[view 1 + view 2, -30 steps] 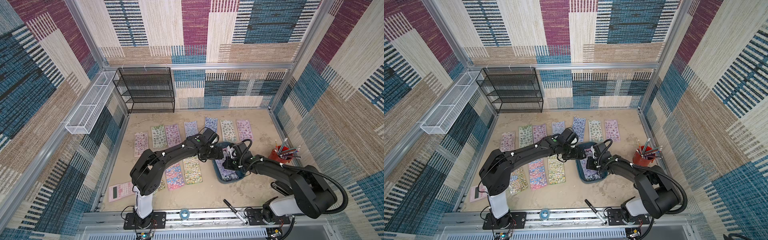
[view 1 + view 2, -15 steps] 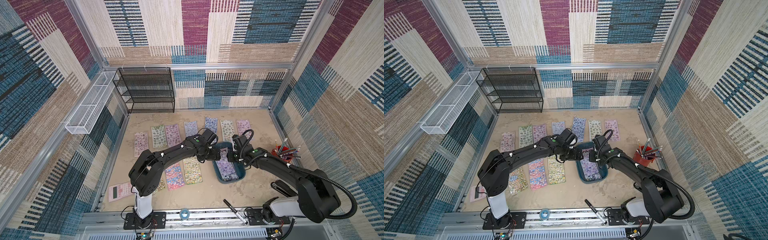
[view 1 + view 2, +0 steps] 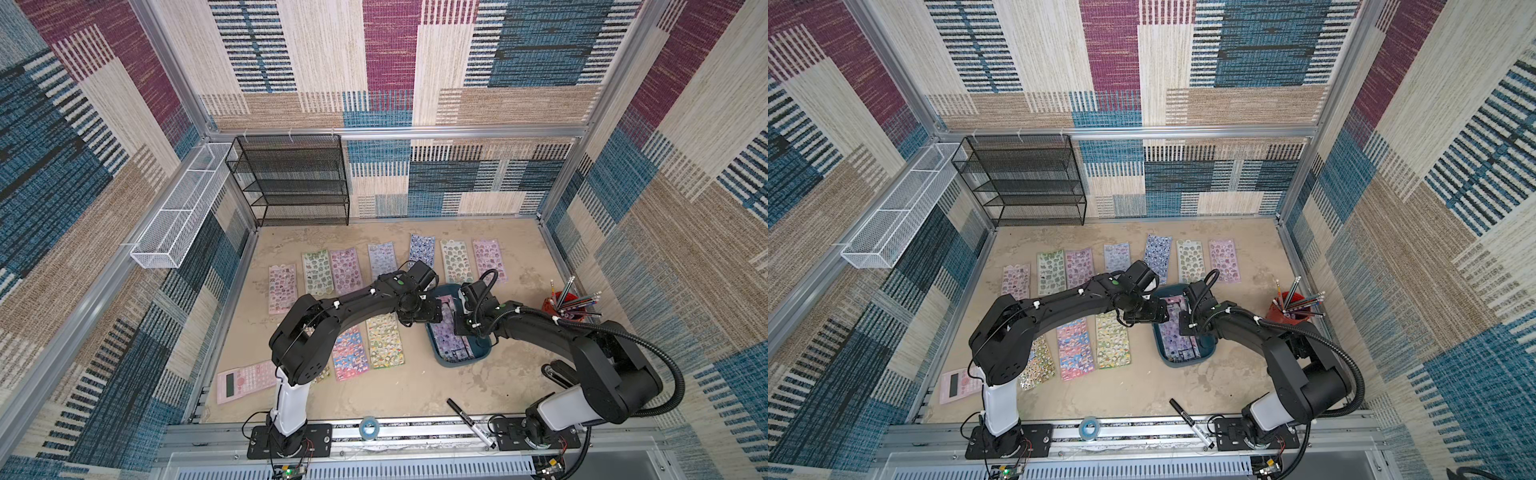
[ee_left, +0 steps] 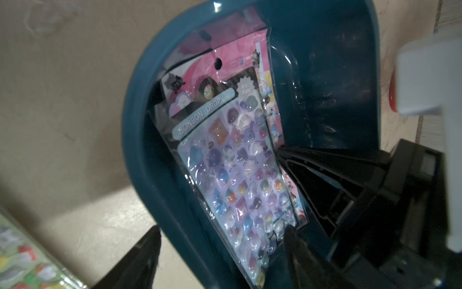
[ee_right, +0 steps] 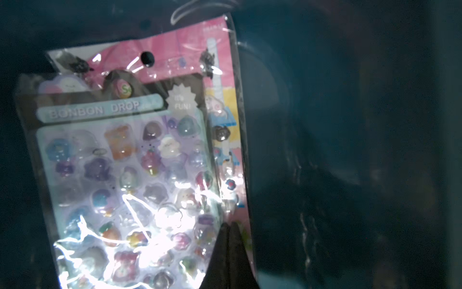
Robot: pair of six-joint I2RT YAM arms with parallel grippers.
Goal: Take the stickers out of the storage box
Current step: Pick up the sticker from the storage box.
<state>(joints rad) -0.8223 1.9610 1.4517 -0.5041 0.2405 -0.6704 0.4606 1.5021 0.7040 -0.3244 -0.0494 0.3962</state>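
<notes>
In both top views the storage box [image 3: 457, 360] sits on the sandy bench [image 3: 415, 386], right of centre, with stickers inside it: a lilac sheet [image 3: 446, 338] lies on top. Both arms reach over the box from opposite sides. The left tool [image 3: 434, 316] is at the rim nearer the left arm and the right tool [image 3: 460, 330] points down into the box; from up here I cannot tell how wide either stands. More stickers lie flat on the bench, a row of seven [image 3: 1190, 259] behind the box and a few [image 3: 1112, 338] beside it, partly under the left arm. A pink calculator [image 3: 245, 384], a roll of tape [image 3: 368, 427], a black marker [image 3: 469, 422] and a red cup of pencils [image 3: 567, 301] lie well apart from the box. In the left wrist view the left tool [image 4: 221, 231] stands wide, one finger [image 4: 150, 250] outside the box over the bench, the other [image 4: 296, 247] inside by the lilac sheet's corner, so the jaws straddle the box wall [image 4: 140, 130]. That sheet, in a glossy sleeve marked BONBON DROP, overlaps a pink sheet [image 4: 225, 65], and the right tool's black tip touches its long edge. In the right wrist view the right tool [image 5: 228, 226] is closed to a single point, resting where the lilac sheet's edge meets the pink one; whether it pinches the sleeve I cannot tell.
</notes>
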